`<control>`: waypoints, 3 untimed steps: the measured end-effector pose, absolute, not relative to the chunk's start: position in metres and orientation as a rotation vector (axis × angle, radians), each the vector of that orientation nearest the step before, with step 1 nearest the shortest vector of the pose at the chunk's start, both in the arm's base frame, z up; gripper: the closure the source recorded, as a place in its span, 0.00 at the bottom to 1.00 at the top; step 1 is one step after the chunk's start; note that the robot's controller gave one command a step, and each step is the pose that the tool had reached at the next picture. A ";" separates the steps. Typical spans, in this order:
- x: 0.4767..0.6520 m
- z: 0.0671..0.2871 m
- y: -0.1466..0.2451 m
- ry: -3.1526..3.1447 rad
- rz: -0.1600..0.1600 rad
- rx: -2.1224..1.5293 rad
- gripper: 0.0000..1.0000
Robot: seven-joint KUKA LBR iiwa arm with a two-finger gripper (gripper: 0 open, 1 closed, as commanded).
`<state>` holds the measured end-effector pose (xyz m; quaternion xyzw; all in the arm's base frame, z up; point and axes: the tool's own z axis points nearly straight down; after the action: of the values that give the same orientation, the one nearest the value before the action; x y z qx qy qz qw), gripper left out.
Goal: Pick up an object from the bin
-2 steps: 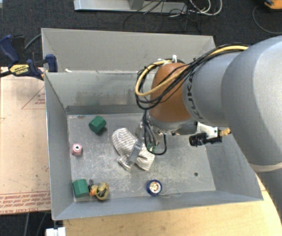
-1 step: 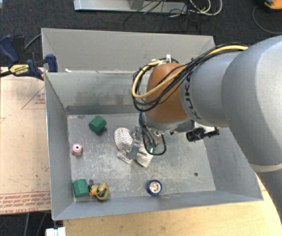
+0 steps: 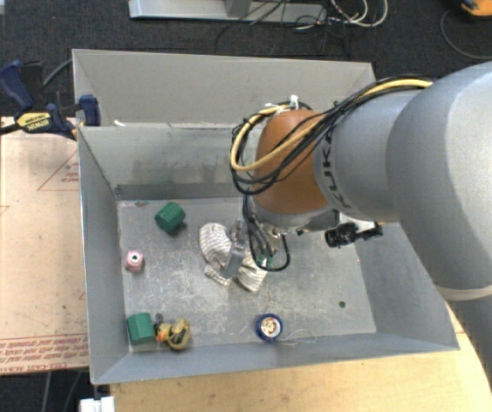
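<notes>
Tool (image 3: pixel 247 249) down on crumpled striped white cloth (image 3: pixel 220 245); whether it grips, cannot tell. Green block (image 3: pixel 170 218) well apart, toward view's left.

The bin floor (image 3: pixel 331 294) is bare at right; green block (image 3: pixel 170 218), pink spool (image 3: pixel 134 261) and striped cloth (image 3: pixel 215 240) occupy the left.
</notes>
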<state>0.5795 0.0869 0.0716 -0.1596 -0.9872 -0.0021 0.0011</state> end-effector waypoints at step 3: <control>0.578 0.114 0.087 -3.096 -0.005 -0.500 1.00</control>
<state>0.5779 0.0865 0.1139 -0.1594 -0.9872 -0.0015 0.0029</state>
